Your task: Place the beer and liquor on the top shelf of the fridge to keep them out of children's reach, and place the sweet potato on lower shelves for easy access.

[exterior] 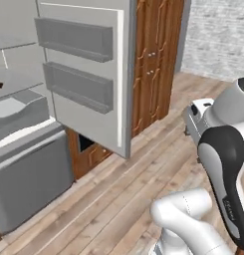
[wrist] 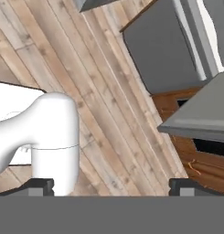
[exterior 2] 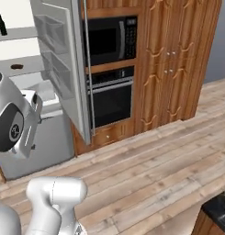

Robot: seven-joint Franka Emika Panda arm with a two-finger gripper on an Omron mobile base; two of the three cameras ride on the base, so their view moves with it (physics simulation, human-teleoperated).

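fridge (exterior 2: 22, 87) standing open; beer (exterior 2: 1, 24) sitting on top shelf (exterior 2: 17, 33), sweet potato (exterior 2: 16, 67) lying lower down. gripper (wrist: 111, 186) hanging spread, empty, over floor (wrist: 104, 91). liquor placing seemingly remaining.

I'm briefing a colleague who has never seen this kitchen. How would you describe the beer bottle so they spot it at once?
Find the tall open fridge left of the built-in black ovens. On its uppermost grey shelf, at the far left, stands the beer: a slim dark bottle with a narrow neck, upright, unlike the low brown lump one shelf down.
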